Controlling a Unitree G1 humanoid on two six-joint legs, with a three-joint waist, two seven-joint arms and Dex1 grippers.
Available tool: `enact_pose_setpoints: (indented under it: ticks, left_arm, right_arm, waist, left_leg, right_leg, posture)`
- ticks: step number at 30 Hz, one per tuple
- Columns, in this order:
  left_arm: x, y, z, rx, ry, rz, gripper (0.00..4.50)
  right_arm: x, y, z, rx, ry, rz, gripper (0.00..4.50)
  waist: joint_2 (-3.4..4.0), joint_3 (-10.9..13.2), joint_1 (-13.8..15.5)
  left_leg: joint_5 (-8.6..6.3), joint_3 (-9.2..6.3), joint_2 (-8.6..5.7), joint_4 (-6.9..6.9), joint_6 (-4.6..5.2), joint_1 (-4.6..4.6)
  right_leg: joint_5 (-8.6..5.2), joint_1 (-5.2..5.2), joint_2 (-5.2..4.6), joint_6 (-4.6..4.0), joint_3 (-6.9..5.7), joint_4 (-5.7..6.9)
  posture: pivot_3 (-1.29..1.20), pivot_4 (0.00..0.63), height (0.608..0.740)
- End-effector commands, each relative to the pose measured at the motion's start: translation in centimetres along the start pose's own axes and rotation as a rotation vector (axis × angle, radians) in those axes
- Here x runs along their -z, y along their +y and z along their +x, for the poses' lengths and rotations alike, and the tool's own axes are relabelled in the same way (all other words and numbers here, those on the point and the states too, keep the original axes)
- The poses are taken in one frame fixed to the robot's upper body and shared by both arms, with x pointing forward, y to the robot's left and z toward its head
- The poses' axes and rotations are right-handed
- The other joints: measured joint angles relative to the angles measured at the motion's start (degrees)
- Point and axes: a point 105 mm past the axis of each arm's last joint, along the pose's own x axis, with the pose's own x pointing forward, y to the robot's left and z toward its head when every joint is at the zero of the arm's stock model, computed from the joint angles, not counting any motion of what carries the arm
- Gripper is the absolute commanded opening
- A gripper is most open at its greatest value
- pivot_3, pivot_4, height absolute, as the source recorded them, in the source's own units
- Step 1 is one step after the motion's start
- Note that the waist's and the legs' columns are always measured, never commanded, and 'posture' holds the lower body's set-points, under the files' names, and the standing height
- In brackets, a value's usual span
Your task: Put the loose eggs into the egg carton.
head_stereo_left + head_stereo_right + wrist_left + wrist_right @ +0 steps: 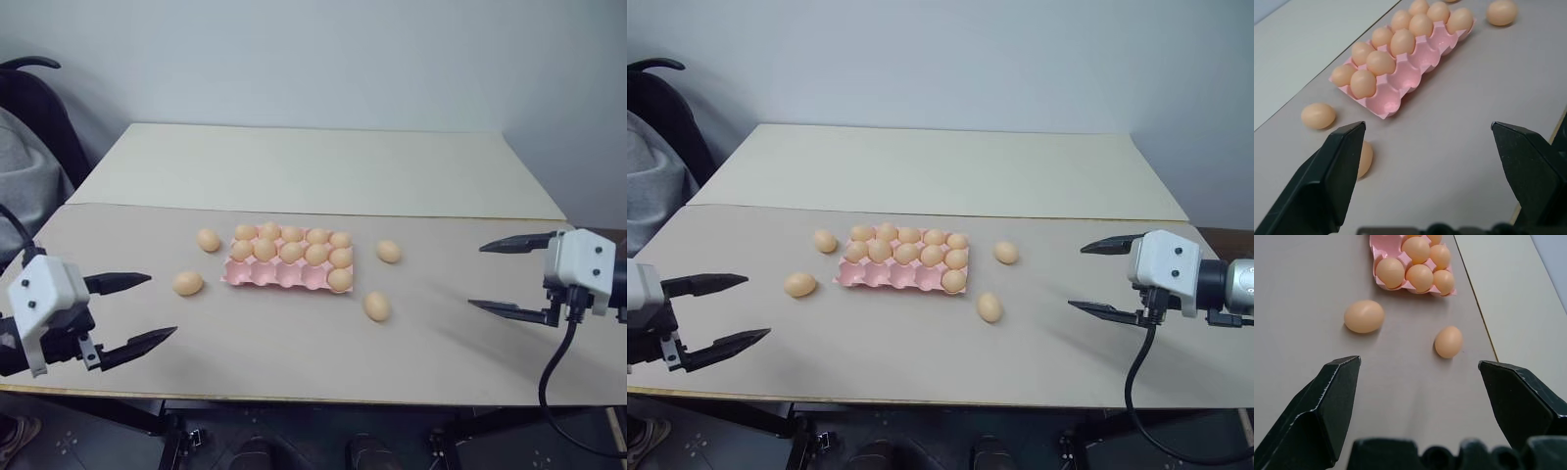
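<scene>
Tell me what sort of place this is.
Probably a lab or office test setup: two plain tables pushed together against a bare wall, a dark chair beside them, and an egg carton with loose eggs.

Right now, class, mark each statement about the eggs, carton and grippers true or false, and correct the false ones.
1. Four loose eggs lie on the table. True: two left of the carton, two right.
2. The carton is full. False: four near-row cups are empty.
3. The left gripper holds an egg. False: it is open and empty.
4. The right gripper is open. True.
5. The carton is blue. False: pink.
</scene>
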Motion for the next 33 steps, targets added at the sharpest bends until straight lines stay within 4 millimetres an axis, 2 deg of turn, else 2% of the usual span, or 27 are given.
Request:
enact_pose_setpoints:
  ticks: [1,16,22,28,30,33]
  left_arm:
    - [-0.7,0.1,-0.2,0.005,-0.019,0.001,4.48]
    - [-0.7,0.7,0.3,-0.019,-0.038,0.025,4.48]
    - [-0.5,0.8,0.9,-0.012,-0.041,0.029,4.48]
    - [-0.6,0.6,2.0,0.032,-0.049,0.032,4.48]
    - [-0.7,0.5,2.3,0.047,-0.05,0.034,4.48]
    - [-0.8,0.4,2.6,0.07,-0.051,0.031,4.48]
  right_arm:
    - [-0.7,-0.6,-0.7,0.035,0.004,-0.028,4.5]
    - [-0.5,-0.2,-0.3,0.069,-0.006,0.017,4.5]
    - [-0.8,1.0,2.8,0.08,-0.031,0.151,4.5]
    - [-0.3,3.5,8.3,0.053,0.03,0.259,4.5]
    - [0.3,3.5,10.0,0.114,0.043,0.284,4.5]
    - [0.6,3.5,11.2,0.15,0.054,0.306,4.5]
  waist:
    - [0.0,0.0,0.0]
    - [0.0,0.0,0.0]
    - [-0.01,0.0,0.0]
    - [0.0,0.0,-0.1]
    - [-0.01,0.0,0.0]
    - [-0.01,0.0,0.0]
  left_leg:
    - [0.0,0.0,0.0,0.0,0.0,0.0]
    - [0.0,0.0,0.0,0.0,0.0,0.02]
    - [0.0,-0.01,0.01,0.0,0.0,0.02]
    - [0.0,-0.01,0.0,0.0,0.0,-0.02]
    - [0.0,-0.02,0.0,0.0,0.0,-0.1]
    - [0.0,-0.02,-0.02,0.01,0.0,-0.13]
  right_leg:
    - [0.0,0.0,0.0,0.0,0.0,0.0]
    - [0.0,0.01,0.0,0.0,0.0,0.01]
    - [0.0,0.01,0.03,0.0,0.01,0.02]
    - [0.0,-0.06,0.02,-0.01,0.02,0.04]
    - [0.0,-0.13,0.02,-0.01,0.02,0.03]
    - [0.01,-0.14,0.01,-0.01,0.02,0.02]
  posture:
    - [0.0,0.15,0.74]
    - [0.0,0.15,0.74]
    - [0.0,0.15,0.74]
    - [0.0,0.15,0.74]
    - [0.0,0.15,0.74]
    - [0.0,0.15,0.74]
